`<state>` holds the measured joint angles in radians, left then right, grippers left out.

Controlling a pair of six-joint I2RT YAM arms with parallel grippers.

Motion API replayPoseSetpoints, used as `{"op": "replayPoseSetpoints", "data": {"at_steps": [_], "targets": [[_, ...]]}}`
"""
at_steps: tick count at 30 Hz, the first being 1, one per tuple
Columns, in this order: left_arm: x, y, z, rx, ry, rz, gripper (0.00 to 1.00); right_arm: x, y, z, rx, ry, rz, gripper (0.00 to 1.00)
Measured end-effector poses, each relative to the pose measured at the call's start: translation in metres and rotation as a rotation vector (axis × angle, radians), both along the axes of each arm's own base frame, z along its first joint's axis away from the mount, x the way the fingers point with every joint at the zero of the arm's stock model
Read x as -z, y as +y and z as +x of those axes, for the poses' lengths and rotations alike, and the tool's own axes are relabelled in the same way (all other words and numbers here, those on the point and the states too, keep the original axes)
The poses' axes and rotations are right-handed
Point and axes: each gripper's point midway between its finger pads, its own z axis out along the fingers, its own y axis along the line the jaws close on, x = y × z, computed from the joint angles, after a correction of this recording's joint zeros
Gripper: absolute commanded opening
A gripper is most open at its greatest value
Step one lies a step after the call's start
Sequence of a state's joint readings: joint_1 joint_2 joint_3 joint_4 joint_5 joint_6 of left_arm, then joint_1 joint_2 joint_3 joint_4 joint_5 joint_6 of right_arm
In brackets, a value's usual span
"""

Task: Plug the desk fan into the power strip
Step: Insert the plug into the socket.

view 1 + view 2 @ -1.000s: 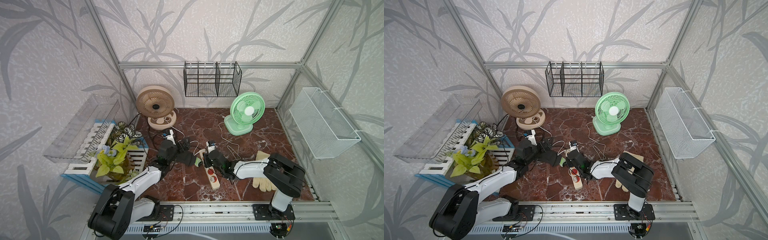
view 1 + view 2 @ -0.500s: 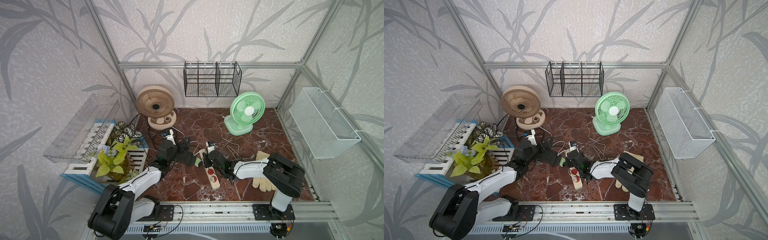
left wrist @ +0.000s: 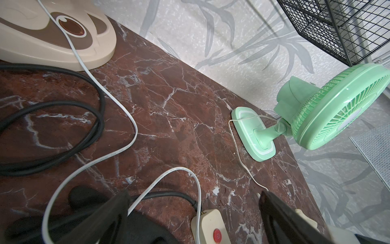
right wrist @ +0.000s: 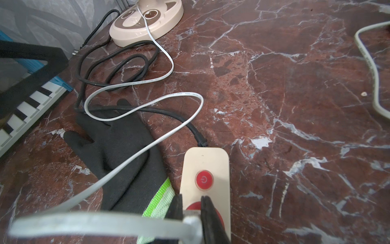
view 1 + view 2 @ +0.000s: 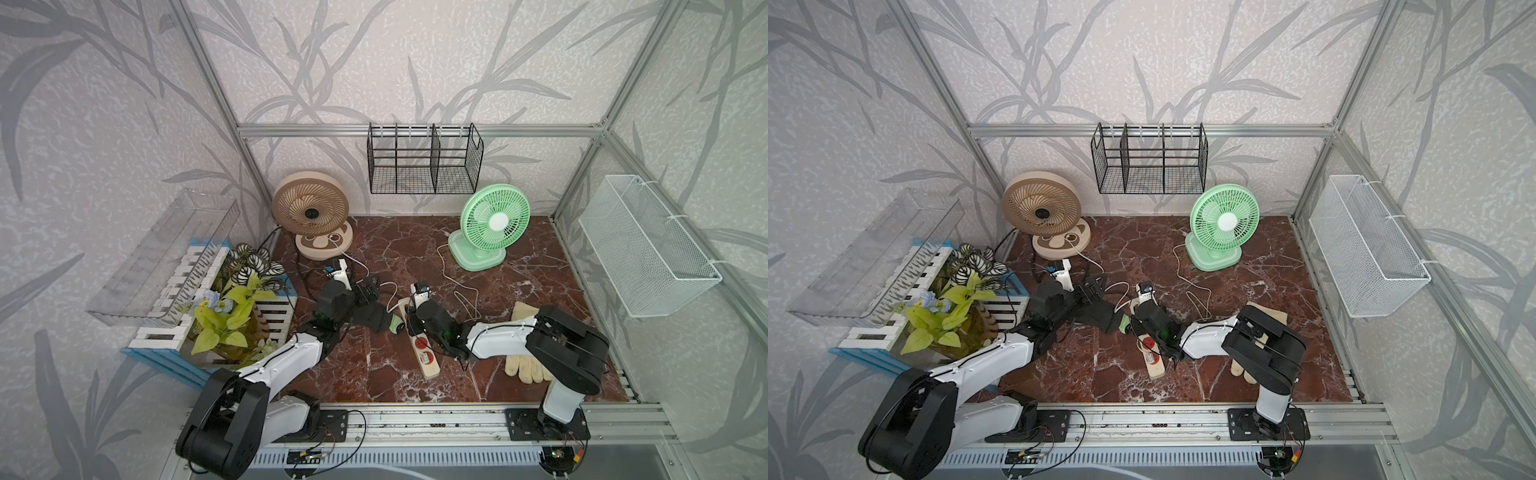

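Note:
The cream-white power strip (image 5: 430, 368) (image 4: 205, 162) lies on the marble floor at front centre, its red button (image 4: 204, 180) towards the back. My right gripper (image 4: 191, 202) (image 5: 413, 330) is shut on a white plug (image 4: 192, 221) right over the first red socket (image 4: 213, 211) beside the button; whether its pins are in is hidden. The plug's flat white cord (image 4: 145, 101) runs back to the beige desk fan (image 5: 311, 205) (image 5: 1040, 203). My left gripper (image 3: 193, 194) (image 5: 370, 291) stands open and empty just left of the strip's cord end (image 3: 209, 221), above a black glove (image 4: 118, 143).
A green fan (image 5: 494, 218) stands at the back right, its thin cord (image 5: 457, 286) trailing forward. Black cord loops (image 3: 52, 137) lie near the beige fan's base. A cream glove (image 5: 523, 365) lies under the right arm. A plant crate (image 5: 232, 307) stands at the left.

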<state>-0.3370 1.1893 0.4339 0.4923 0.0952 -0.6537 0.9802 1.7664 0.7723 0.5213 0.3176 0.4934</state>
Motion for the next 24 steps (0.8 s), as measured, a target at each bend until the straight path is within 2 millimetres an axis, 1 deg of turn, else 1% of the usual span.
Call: {"op": "replayPoseSetpoints", "data": {"at_steps": [9,15,24], "targets": [[-0.0005,0.0000,0.0000,0.000,-0.005,-0.002,1.00,-0.0049,0.0008,0.0022,0.001,-0.020,0.005,0.00],[-0.0002,0.0000,-0.0001,0.000,-0.005,-0.001,1.00,0.0002,0.0028,0.0050,0.012,-0.017,0.004,0.00],[0.0010,-0.0002,0.0001,0.001,-0.002,-0.001,1.00,0.0004,0.0051,0.0075,0.029,-0.013,0.033,0.00]]}}
